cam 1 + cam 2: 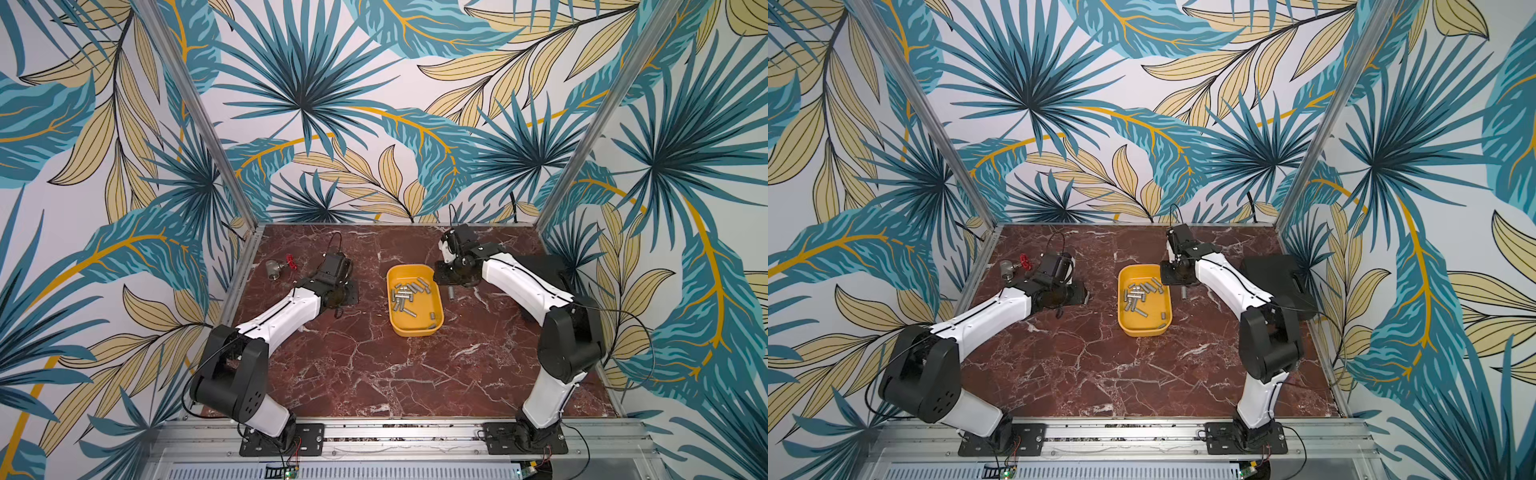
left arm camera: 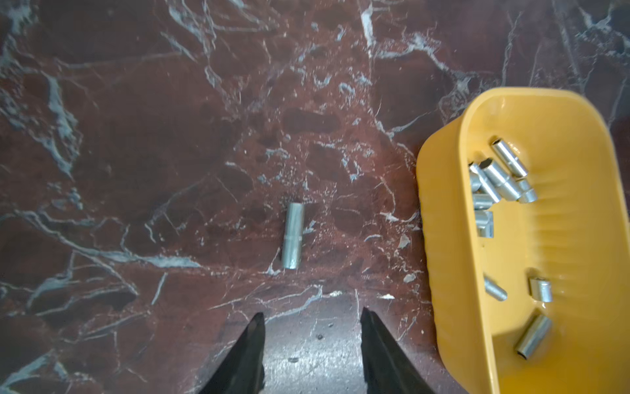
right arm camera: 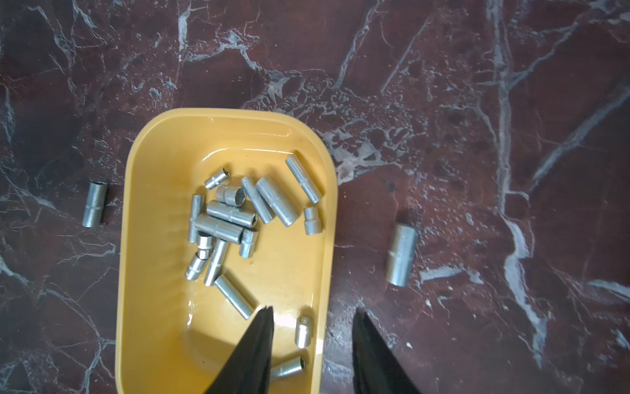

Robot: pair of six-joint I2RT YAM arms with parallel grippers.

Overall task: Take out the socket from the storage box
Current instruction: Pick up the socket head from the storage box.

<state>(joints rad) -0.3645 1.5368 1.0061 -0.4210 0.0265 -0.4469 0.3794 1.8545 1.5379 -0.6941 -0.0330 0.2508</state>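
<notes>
The yellow storage box (image 1: pixel 415 328) sits mid-table in both top views and holds several silver sockets (image 3: pixel 231 218). One socket (image 3: pixel 401 254) lies on the marble beside the box, and another socket (image 3: pixel 93 204) lies on its opposite side. My right gripper (image 3: pixel 313 310) is open and empty, straddling the box's rim (image 3: pixel 327 238): one finger is over the inside, the other over the table. My left gripper (image 2: pixel 312 314) is open above bare marble, a short way from a lying socket (image 2: pixel 292 236) and apart from it. The box's wall (image 2: pixel 443 238) is beside it.
A metal valve with a red handle (image 1: pixel 278 266) lies at the far left of the table. A black hard case (image 1: pixel 1275 278) stands at the right edge behind my right arm. Patterned walls and aluminium posts enclose the marble table (image 1: pixel 374 365).
</notes>
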